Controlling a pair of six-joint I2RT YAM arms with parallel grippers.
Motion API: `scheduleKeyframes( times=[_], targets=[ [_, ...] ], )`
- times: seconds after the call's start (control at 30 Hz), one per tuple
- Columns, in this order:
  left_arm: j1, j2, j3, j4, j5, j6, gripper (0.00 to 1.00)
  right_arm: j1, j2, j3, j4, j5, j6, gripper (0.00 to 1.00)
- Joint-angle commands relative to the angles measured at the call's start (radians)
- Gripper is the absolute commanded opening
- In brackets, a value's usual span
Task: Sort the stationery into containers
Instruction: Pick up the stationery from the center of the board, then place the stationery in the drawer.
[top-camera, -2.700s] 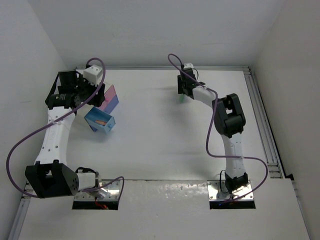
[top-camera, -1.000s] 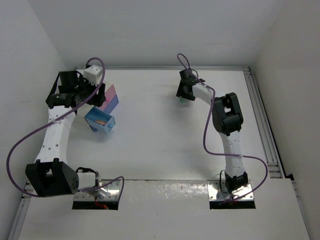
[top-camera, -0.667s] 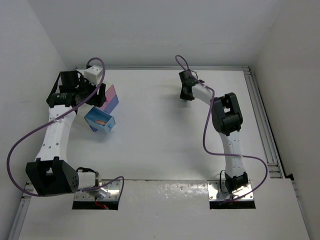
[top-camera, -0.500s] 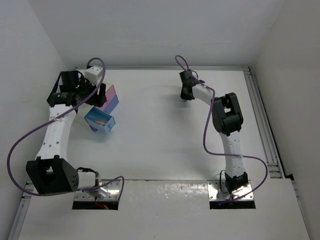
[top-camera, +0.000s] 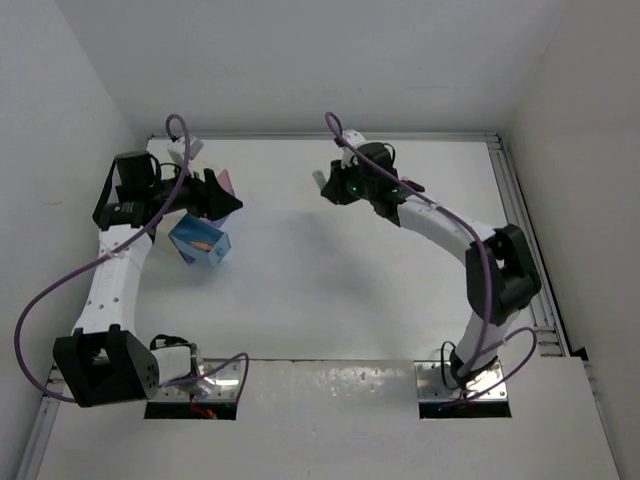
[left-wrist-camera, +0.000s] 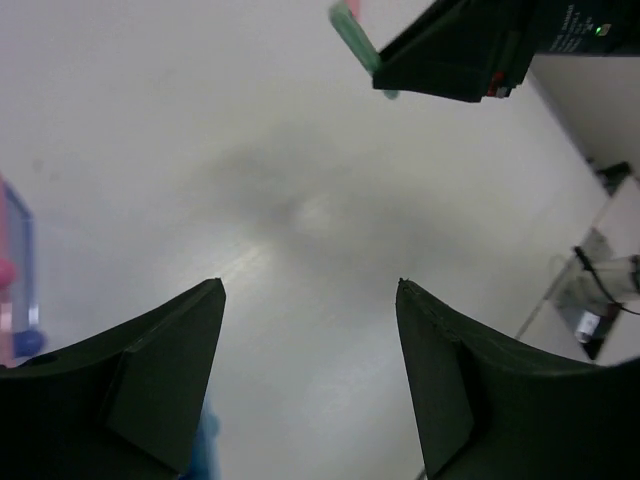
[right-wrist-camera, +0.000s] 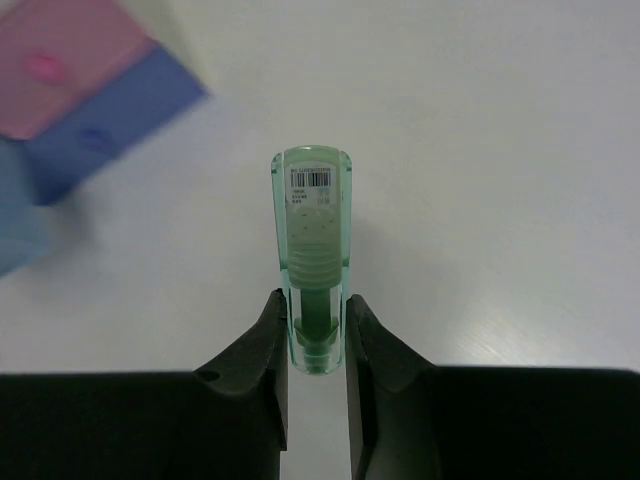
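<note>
Two fingers (right-wrist-camera: 262, 345) of my right gripper (right-wrist-camera: 316, 315) are clamping the tail end of a green marker (right-wrist-camera: 312, 225), carrying it, apparently lifted, over the table (top-camera: 330, 280) near the middle of its far edge. It is looking light, stiff and smooth: see-through plastic, rounded cap, barcode sticker. Probably slippery, so I am pinching across the barrel. My left gripper (left-wrist-camera: 308, 288) is hanging empty, fingers wide apart, near the far-left corner by the pink box (right-wrist-camera: 60, 50) and blue box (top-camera: 205, 245), both glossy, thin-walled rectangles.

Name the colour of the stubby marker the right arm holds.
Translucent green marker; clearest in right wrist view.
</note>
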Motion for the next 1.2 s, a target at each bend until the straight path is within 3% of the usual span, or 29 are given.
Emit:
scheduleKeyframes(
  times=[0.0, 0.27, 0.83, 1.0, 1.17],
  targets=[
    [-0.029, -0.064, -0.077, 0.193, 0.213, -0.227, 0.75, 0.092, -0.122, -0.002, 0.177, -0.136, -0.069, 0.00],
    [-0.078, -0.119, -0.138, 0.362, 0.221, -0.399, 0.77, 0.250, -0.122, 0.108, 0.148, -0.121, -0.074, 0.00],
    [-0.124, -0.105, -0.207, 0.482, 0.086, -0.552, 0.71, 0.340, -0.128, 0.127, 0.157, -0.130, -0.113, 0.00],
    [-0.134, -0.114, -0.229, 0.554, 0.055, -0.593, 0.64, 0.359, -0.137, 0.116, 0.148, -0.137, -0.106, 0.00],
    [-0.134, -0.130, -0.262, 0.586, 0.048, -0.621, 0.45, 0.378, -0.159, 0.096, 0.160, -0.137, -0.123, 0.00]
  ],
)
